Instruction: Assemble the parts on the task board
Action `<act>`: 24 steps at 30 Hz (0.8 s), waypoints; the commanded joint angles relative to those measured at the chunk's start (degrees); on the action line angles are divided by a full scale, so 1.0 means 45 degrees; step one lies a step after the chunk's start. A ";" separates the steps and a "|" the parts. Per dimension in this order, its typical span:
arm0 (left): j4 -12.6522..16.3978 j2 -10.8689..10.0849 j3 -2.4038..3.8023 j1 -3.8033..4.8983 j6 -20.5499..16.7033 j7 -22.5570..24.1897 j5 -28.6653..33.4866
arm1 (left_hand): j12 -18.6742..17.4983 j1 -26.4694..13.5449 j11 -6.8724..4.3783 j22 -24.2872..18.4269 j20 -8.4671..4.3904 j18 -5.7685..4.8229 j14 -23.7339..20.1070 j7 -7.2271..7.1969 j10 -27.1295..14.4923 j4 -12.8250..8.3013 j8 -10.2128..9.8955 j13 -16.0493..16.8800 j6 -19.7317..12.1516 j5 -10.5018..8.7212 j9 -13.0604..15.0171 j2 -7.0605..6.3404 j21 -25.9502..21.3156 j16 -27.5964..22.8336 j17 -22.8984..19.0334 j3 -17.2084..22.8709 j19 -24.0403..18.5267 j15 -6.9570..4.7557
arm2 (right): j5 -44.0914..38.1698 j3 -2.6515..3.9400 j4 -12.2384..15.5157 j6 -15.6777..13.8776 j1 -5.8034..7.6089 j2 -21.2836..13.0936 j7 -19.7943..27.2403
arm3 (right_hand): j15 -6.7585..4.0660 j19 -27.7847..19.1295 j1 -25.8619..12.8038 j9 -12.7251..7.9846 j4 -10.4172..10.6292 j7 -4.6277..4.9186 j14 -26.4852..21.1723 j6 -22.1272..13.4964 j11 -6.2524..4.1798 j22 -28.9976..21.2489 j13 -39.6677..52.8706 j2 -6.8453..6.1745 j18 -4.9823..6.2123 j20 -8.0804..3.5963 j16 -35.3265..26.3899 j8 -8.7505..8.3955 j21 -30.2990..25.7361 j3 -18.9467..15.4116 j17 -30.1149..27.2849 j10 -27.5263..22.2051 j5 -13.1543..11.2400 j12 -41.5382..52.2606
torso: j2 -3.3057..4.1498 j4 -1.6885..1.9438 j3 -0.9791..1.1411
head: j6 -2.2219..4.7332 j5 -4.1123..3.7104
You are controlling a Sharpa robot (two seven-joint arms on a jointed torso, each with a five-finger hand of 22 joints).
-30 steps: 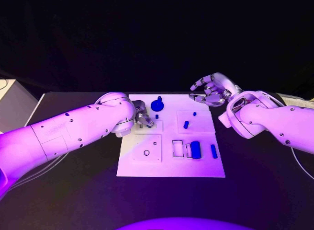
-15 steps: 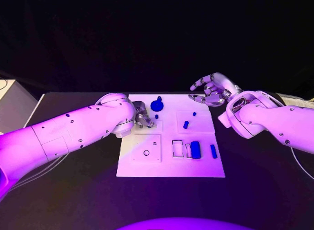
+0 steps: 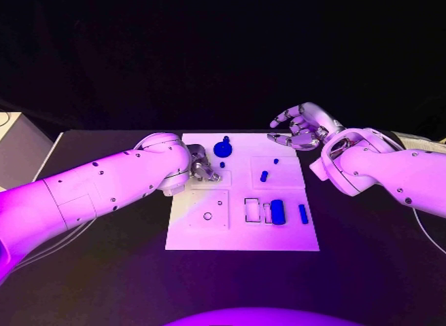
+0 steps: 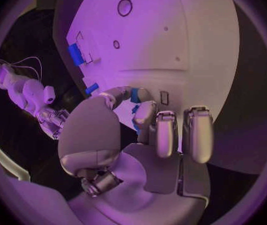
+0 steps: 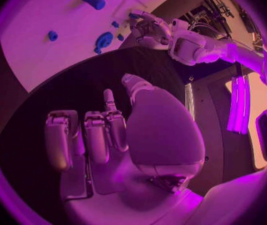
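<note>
the left hand (image 3: 202, 168) lies low over the upper left part of the white task board (image 3: 243, 239), its fingers curled down beside a small blue peg (image 3: 222, 164), and the left wrist view shows a blue piece (image 4: 135, 109) between its fingertips, though whether it is truly pinched cannot be told. the right hand (image 3: 302, 129) hovers raised past the board's far right corner, fingers loosely curled and apart, holding nothing. compared with a second ago, both hands sit in the same places, and the round blue knob (image 3: 223, 148), the blue cylinder (image 3: 278, 212) and the slim blue bar (image 3: 303, 214) have not moved on the board.
</note>
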 commanded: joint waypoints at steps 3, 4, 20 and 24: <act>0.0035 0.0024 -0.0019 -0.0043 0.0222 0.0038 0.0131 | -0.0076 -0.0017 0.0044 0.1083 -0.0079 -0.0187 0.1368 -0.0041 0.0074 0.0153 -0.0069 0.0018 0.0006 -0.0105 -0.0012 -0.0044 0.0013 0.0043 0.3354 -0.0312 0.0212 -0.0065 | -0.0045 0.0004 0.0024 -0.0021 0.0000 -0.0005 0.0166 | -0.0008 0.0978 -0.0065 0.0000 0.0009 0.0013 0.1352 -0.0088 -0.0025 0.2585 0.2321 -0.0037 -0.0033 -0.0017 0.0055 -0.0067 -0.0072 0.0057 0.3354 0.0170 -0.0040 0.0054 | 0.0008 -0.0006 -0.0001 | 0.0005 -0.0011; 0.0036 0.0011 -0.0019 -0.0043 0.0209 0.0038 0.0122 | -0.0071 -0.0012 0.0045 0.1092 -0.0081 -0.0189 0.1368 -0.0041 0.0075 0.0263 -0.0076 0.0033 0.0013 -0.0144 -0.0008 -0.0062 0.0014 0.0043 0.3354 -0.0513 0.0217 -0.0067 | -0.0045 0.0004 0.0025 -0.0018 0.0000 -0.0008 0.0164 | -0.0008 0.0976 -0.0078 0.0002 0.0016 0.0013 0.1352 -0.0084 -0.0025 0.2581 0.2317 -0.0034 -0.0031 -0.0017 0.0055 -0.0066 -0.0076 0.0054 0.3354 0.0167 -0.0061 0.0051 | 0.0008 -0.0006 -0.0001 | 0.0005 -0.0011; 0.0068 -0.0134 -0.0010 -0.0047 -0.0154 0.0044 0.0075 | -0.0109 0.0370 0.0067 0.1150 -0.0069 -0.0198 0.1368 -0.0017 0.0026 0.1139 -0.0169 0.0035 0.0016 -0.1951 0.0012 0.0058 0.0017 0.0043 0.3354 -0.1748 0.0236 -0.0051 | -0.0045 0.0004 0.0026 -0.0030 -0.0001 -0.0037 0.0164 | -0.0008 0.0971 -0.0110 0.0001 0.0030 0.0013 0.1352 -0.0091 -0.0023 0.2570 0.2309 -0.0036 -0.0028 -0.0016 0.0055 -0.0070 -0.0090 0.0042 0.3354 0.0158 -0.0100 0.0041 | 0.0005 -0.0002 -0.0003 | 0.0026 -0.0015; 0.0075 -0.0137 -0.0006 -0.0047 -0.0248 0.0050 0.0103 | -0.0108 0.0319 0.0073 0.1145 -0.0067 -0.0196 0.1368 -0.0009 0.0025 0.1162 -0.0178 0.0038 0.0015 -0.2017 0.0010 0.0089 0.0014 0.0043 0.3354 -0.1821 0.0233 -0.0048 | -0.0045 0.0004 0.0023 -0.0024 -0.0001 -0.0039 0.0160 | -0.0008 0.0971 -0.0110 0.0001 0.0030 0.0013 0.1352 -0.0091 -0.0023 0.2570 0.2309 -0.0036 -0.0028 -0.0016 0.0055 -0.0070 -0.0090 0.0042 0.3354 0.0158 -0.0100 0.0041 | 0.0010 -0.0001 -0.0002 | 0.0029 -0.0019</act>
